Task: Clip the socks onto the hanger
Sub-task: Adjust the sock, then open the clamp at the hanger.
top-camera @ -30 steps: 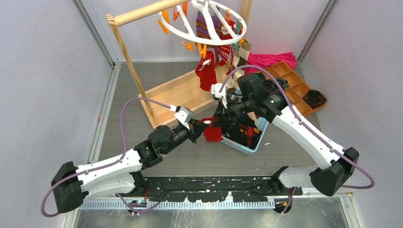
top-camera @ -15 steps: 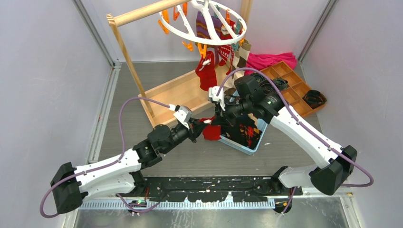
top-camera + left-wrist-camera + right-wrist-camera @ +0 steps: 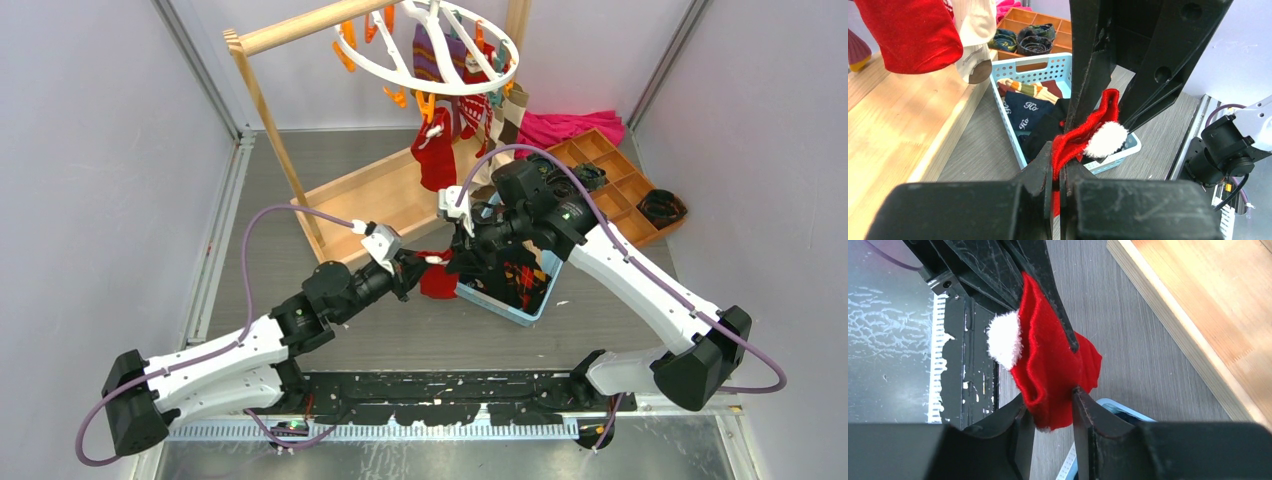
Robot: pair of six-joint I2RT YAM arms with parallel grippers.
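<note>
Left hand [image 3: 1058,167]: pinching a red fabric sock with white pompom [image 3: 1083,135].
Right hand [image 3: 1050,399]: part open around the same sock.
Sock: beside a light-blue plastic basket [image 3: 1045,63], above the grey surface [image 3: 975,150].

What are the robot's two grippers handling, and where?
Both are at one red fabric sock with a white pom-pom: the left gripper pinches one edge, the right gripper is part open around the opposite edge.
</note>
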